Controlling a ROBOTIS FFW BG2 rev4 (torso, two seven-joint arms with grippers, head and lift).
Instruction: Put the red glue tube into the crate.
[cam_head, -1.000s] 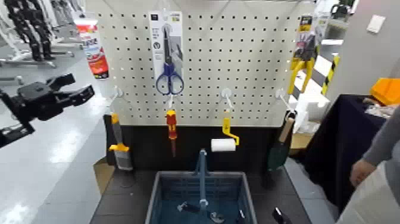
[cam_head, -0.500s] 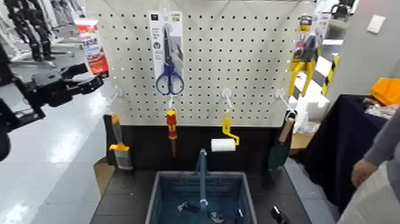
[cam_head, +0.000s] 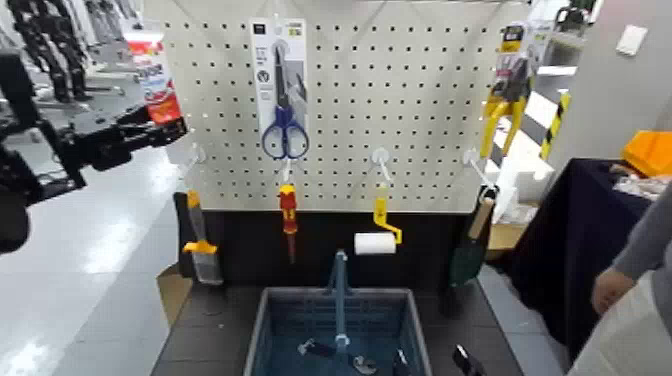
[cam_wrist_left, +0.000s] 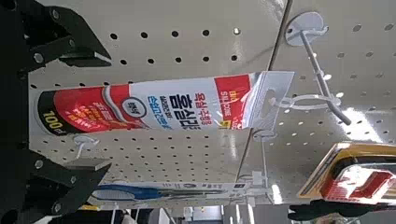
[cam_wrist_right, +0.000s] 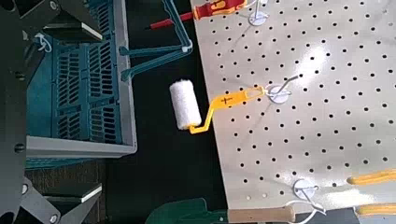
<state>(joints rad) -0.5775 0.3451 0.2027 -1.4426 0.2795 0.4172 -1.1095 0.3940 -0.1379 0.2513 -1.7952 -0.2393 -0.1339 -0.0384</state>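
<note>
The red glue tube (cam_head: 160, 88) hangs from a hook at the pegboard's upper left corner, cap end down. In the left wrist view the red glue tube (cam_wrist_left: 149, 105) lies between the two black fingers (cam_wrist_left: 67, 49), with a gap on each side. My left gripper (cam_head: 165, 122) is raised at the tube's lower end, open and straddling it. The crate (cam_head: 262, 322) stands on the dark table below the board, its blue handle bar upright. My right gripper (cam_head: 465, 360) waits low beside the crate's right side, open with nothing held; its wrist view shows the crate (cam_wrist_right: 93, 84).
On the pegboard (cam_head: 420, 110) hang packaged scissors (cam_head: 281, 100), a red-and-yellow screwdriver (cam_head: 288, 215), a paint roller (cam_head: 377, 240), a yellow-handled scraper (cam_head: 200, 245), a trowel (cam_head: 470, 250) and yellow-handled pliers. Small items lie inside the crate. A person (cam_head: 635, 280) stands at the right.
My left gripper has travelled right and slightly up from beyond the board's left edge to the tube's lower end. Its fingers have come closer together. The tube still hangs on its hook.
</note>
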